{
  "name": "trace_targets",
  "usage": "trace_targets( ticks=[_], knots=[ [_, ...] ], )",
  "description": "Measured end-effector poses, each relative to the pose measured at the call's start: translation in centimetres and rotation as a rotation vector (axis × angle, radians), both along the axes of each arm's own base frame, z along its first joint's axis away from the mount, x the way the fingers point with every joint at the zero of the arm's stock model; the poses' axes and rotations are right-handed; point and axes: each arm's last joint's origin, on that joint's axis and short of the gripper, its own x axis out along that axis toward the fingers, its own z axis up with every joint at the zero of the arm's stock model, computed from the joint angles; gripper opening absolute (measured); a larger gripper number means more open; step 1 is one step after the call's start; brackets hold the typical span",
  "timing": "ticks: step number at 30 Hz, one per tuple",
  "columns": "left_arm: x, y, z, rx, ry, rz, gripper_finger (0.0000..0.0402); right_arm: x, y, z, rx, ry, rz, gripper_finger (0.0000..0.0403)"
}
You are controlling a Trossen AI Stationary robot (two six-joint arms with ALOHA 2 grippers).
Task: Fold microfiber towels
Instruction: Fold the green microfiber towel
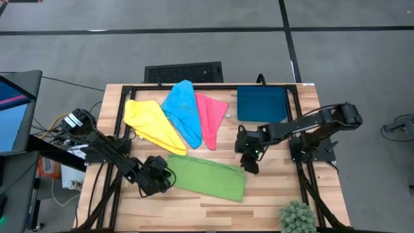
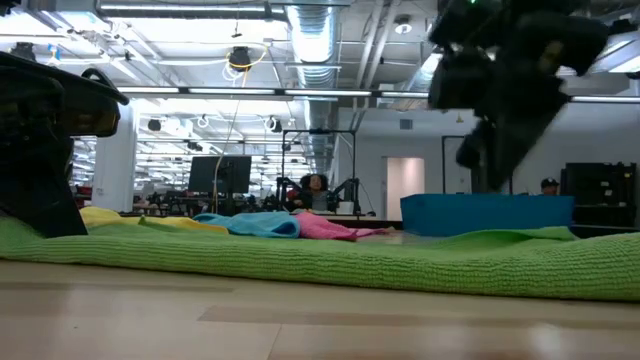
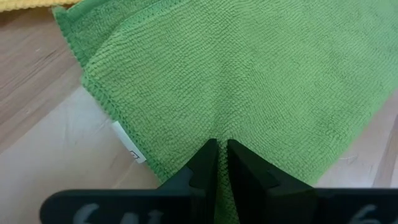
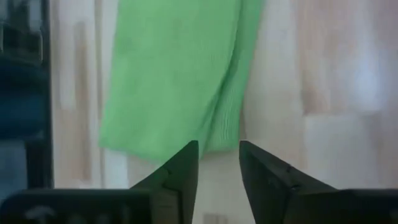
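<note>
The green towel (image 1: 207, 176) lies folded in a long strip on the table's near middle, flat on the wood. My left gripper (image 1: 165, 178) is shut on its left end (image 3: 236, 74). My right gripper (image 1: 251, 165) hangs open above the table just past the towel's right end (image 4: 174, 74), with nothing between its fingers. The yellow towel (image 1: 152, 124), the blue towel (image 1: 183, 110) and the pink towel (image 1: 210, 116) lie side by side, overlapping, at the far middle. My left gripper pinches the green towel's left end, close to its near corner (image 3: 211, 134), between its two fingers. The fingers slant down from the table's left. Creases run out from the pinch across the cloth. The towel lies on the table; one layer or several, I cannot tell.
A dark blue tray (image 1: 262, 103) stands at the far right. A small green plant (image 1: 297, 217) sits at the near right corner. A black grille (image 1: 183, 71) lies beyond the far edge. Bare wood shows to the right of the green towel.
</note>
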Motion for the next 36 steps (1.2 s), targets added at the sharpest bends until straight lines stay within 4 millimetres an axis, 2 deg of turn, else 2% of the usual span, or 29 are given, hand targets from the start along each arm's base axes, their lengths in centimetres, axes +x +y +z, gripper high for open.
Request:
trace_targets(
  ticks=[8,15,21,25,29,36],
  knots=[
    [0.0,0.0,0.0,-0.002,-0.002,0.004,0.0035,-1.6,5.0,0.7,-0.201,-0.034,-0.072,0.0126],
    [0.0,0.0,0.0,-0.002,-0.004,0.003,0.0035,-2.6,8.5,-1.0,-0.295,0.002,-0.103,0.0156],
    [0.0,0.0,0.0,-0.002,-0.004,0.003,0.0035,-2.7,9.5,-2.6,-0.315,0.054,-0.097,0.0199],
    [0.0,0.0,0.0,-0.002,-0.005,0.003,0.0035,-2.6,9.7,-3.9,-0.342,0.096,-0.084,0.0209],
    [0.0,0.0,0.0,-0.003,-0.005,0.003,0.0035,-2.0,9.5,-4.6,-0.356,0.132,-0.097,0.0199],
    [0.0,0.0,0.0,-0.001,-0.005,0.000,0.0035,-0.5,8.6,-3.2,-0.365,0.066,-0.073,0.0167]
  ],
)
